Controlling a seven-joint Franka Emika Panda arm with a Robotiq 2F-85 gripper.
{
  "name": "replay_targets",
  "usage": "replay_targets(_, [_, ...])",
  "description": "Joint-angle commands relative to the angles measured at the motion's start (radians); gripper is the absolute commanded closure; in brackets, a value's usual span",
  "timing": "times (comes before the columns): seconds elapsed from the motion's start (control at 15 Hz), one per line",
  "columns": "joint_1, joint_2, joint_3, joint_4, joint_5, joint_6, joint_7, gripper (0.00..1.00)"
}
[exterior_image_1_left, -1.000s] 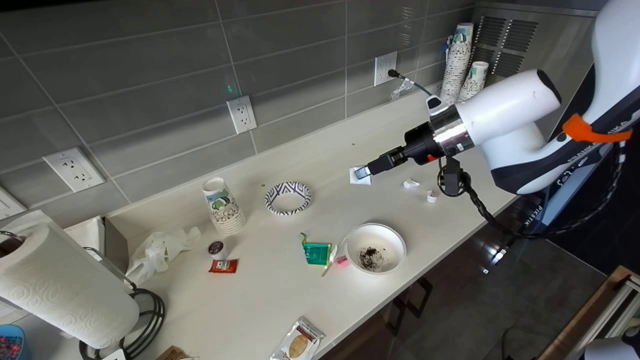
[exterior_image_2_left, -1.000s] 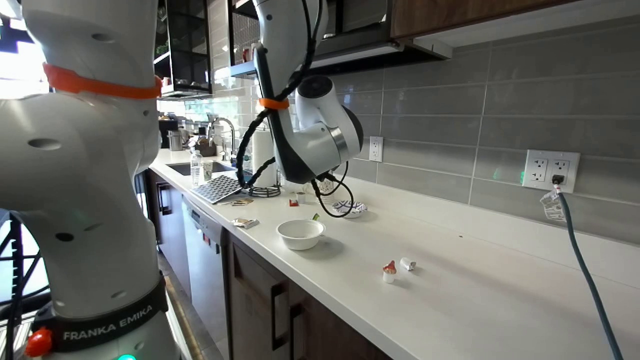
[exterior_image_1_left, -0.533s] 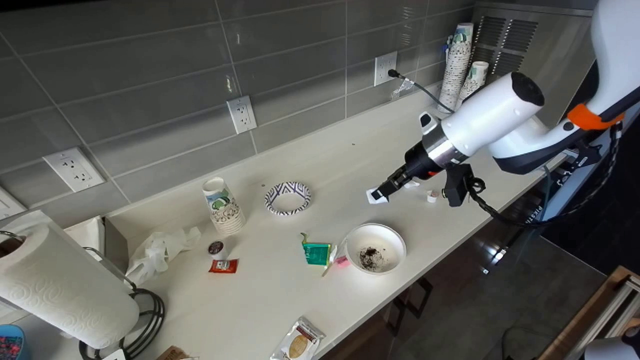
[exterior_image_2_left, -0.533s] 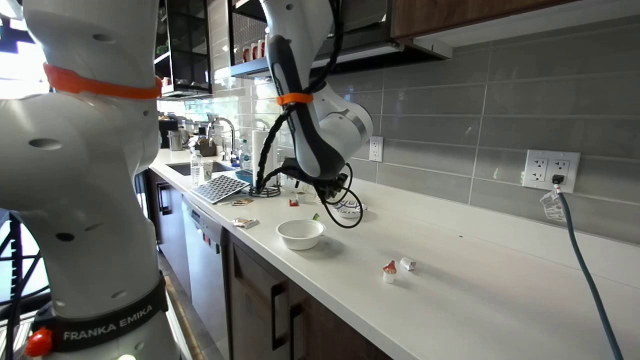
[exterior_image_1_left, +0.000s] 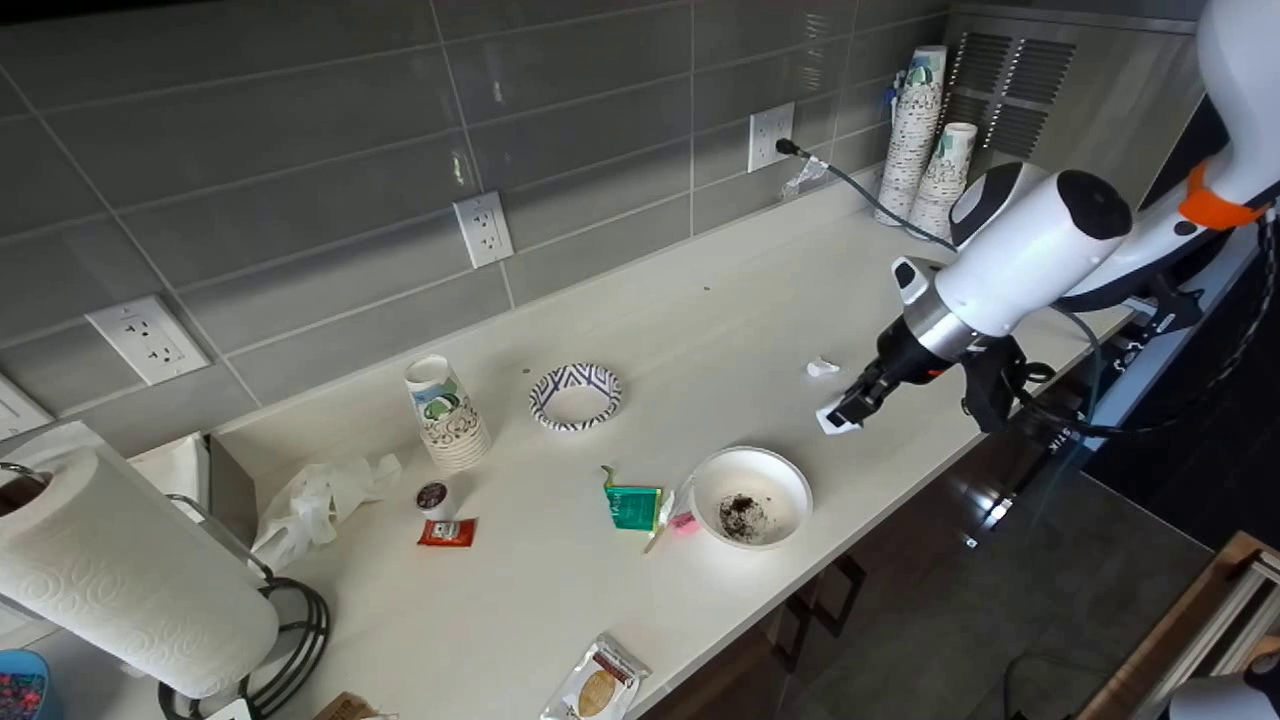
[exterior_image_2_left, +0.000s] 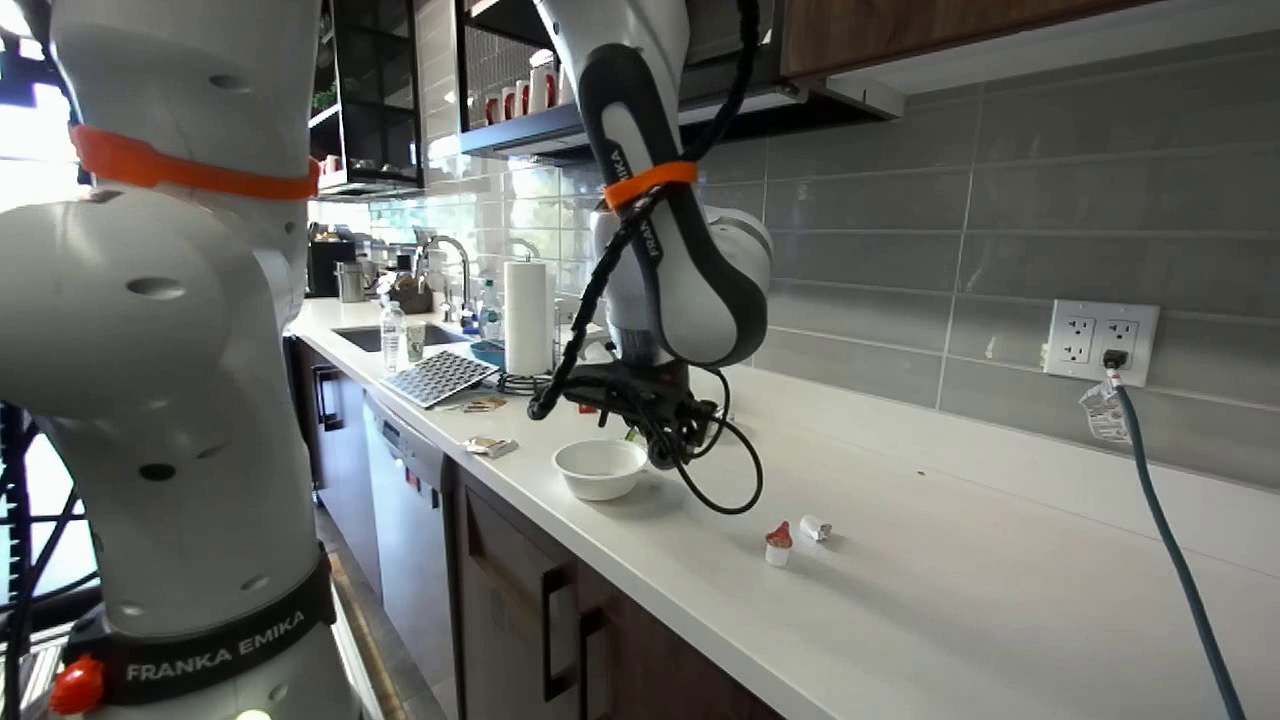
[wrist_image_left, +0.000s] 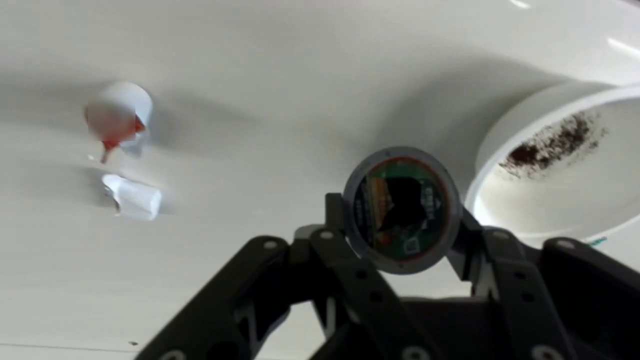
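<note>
My gripper (wrist_image_left: 400, 217) is shut on a round coffee pod (wrist_image_left: 400, 250), its pale rim clasped between both fingertips. The pod's printed green lid, with a dark patch in its middle, faces the wrist camera. In an exterior view the white pod (exterior_image_1_left: 835, 418) hangs above the counter, up and right of a white bowl (exterior_image_1_left: 787, 490). Dark grounds (wrist_image_left: 545, 150) lie inside that bowl. In an exterior view my wrist hides the pod and fingertips. Left of the pod in the wrist view are a small white cup (wrist_image_left: 135, 97) with a red torn lid and a tipped white cup (wrist_image_left: 137, 199).
A patterned paper bowl (exterior_image_1_left: 540, 405), a green packet (exterior_image_1_left: 634, 508), a stack of paper cups (exterior_image_1_left: 455, 430) and a paper towel roll (exterior_image_1_left: 130, 570) stand along the counter. Taller cup stacks (exterior_image_1_left: 915, 130) and a plugged-in cable (exterior_image_2_left: 1170, 520) are by the wall.
My gripper has swung with the pod away from the wall toward the counter's front edge, right and down in an exterior view. The hold on the pod is unchanged; the bowl and cups stay put.
</note>
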Motion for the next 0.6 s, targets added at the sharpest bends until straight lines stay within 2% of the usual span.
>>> replay_targets(0.0, [0.251,0.084,-0.215,0.101,-0.232,-0.016,0.257,0.76])
replay_targets(0.13, [0.385,0.136,-0.342,0.183,-0.339,0.030,0.381,0.76])
replay_targets(0.2, [0.456,0.172,-0.440,0.197,-0.238,0.036,0.273,0.76])
replay_targets(0.4, [0.682,0.272,-0.655,0.332,-0.224,0.114,0.335,0.76])
replay_targets(0.53, [0.830,0.344,-0.806,0.426,-0.216,0.213,0.379,0.76])
